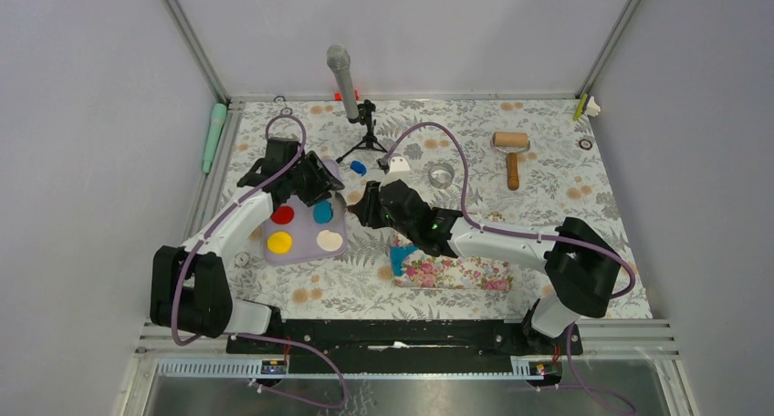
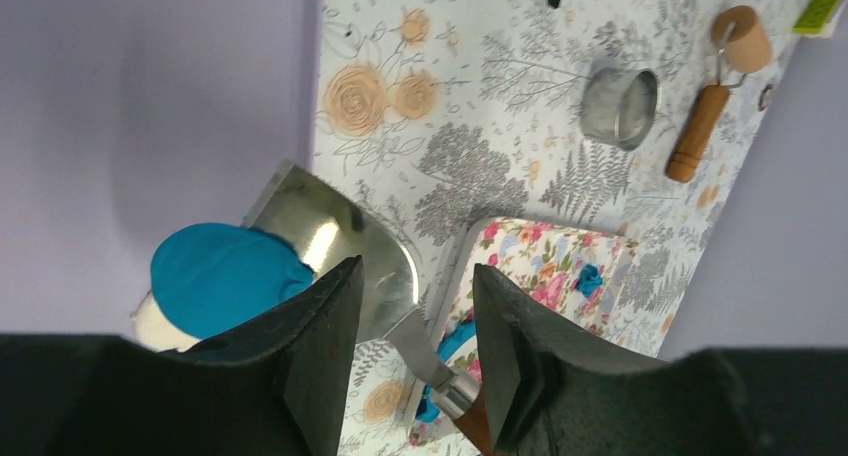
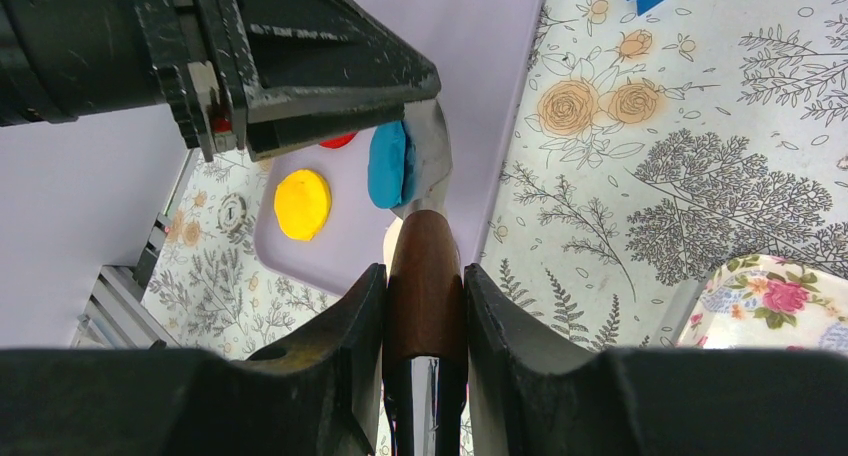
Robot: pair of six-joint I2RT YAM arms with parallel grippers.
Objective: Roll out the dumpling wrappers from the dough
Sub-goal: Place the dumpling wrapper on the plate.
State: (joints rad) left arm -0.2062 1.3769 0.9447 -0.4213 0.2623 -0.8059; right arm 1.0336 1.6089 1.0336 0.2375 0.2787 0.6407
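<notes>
Fingers of our right gripper (image 3: 424, 281) pinch the brown wooden handle of a metal-bladed spatula (image 2: 370, 266). Its blade meets a round bright blue clay wrapper (image 2: 225, 276) on the lavender tray (image 3: 330, 246). Our left gripper (image 2: 417, 276) hovers there, jaws spread. Ragged blue dough scraps (image 1: 399, 259) lie on the floral pink mat (image 1: 456, 275).

The spatula blade (image 2: 345, 241) is mirror-bright polished metal, its handle (image 3: 425, 276) glossy dark wood; the blue dumpling wrapper (image 2: 225, 274) looks matt, smooth.

It is looking like a robotics lab. Plain walls (image 1: 82, 115) and metal rails (image 1: 192, 37) are enclosing a bench (image 1: 584, 174) carrying a microphone (image 1: 343, 83).
</notes>
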